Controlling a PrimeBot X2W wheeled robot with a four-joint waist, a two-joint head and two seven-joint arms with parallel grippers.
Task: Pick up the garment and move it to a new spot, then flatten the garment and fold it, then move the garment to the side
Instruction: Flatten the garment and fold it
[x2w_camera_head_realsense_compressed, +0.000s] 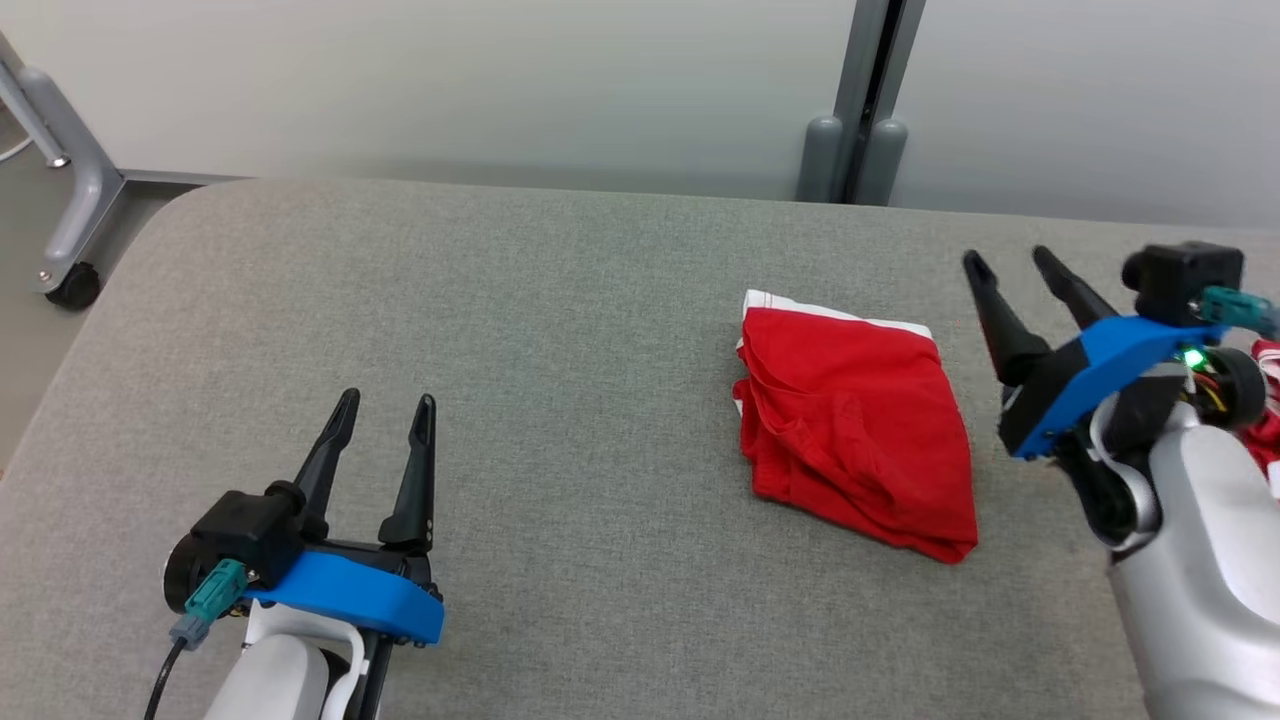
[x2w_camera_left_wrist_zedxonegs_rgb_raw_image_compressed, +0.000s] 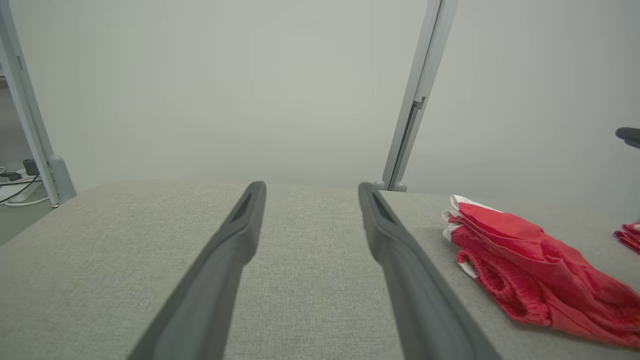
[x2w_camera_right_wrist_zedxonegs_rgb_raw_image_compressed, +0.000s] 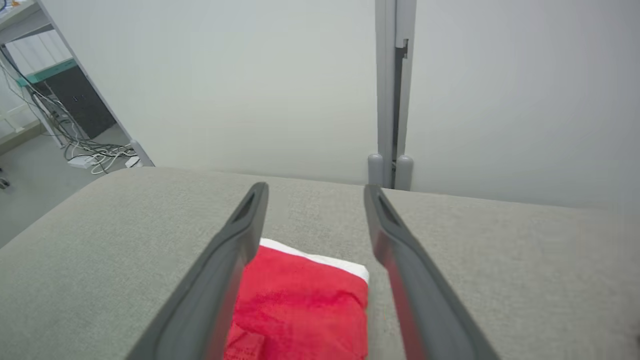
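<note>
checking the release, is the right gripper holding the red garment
No, the right gripper has its fingers spread and clear of the red garment, which lies loose on the grey table.

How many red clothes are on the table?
2. A folded garment lies on the table, right of middle; a second garment peeks out far right, partly behind the right arm.

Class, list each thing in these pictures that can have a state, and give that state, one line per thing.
red garment: folded, slightly rumpled, lying loose on the table.
left hand: open, empty, over bare table.
right hand: open, empty, beside the garment, not touching it.
second red cloth: mostly hidden behind the right arm; state unclear.
</note>
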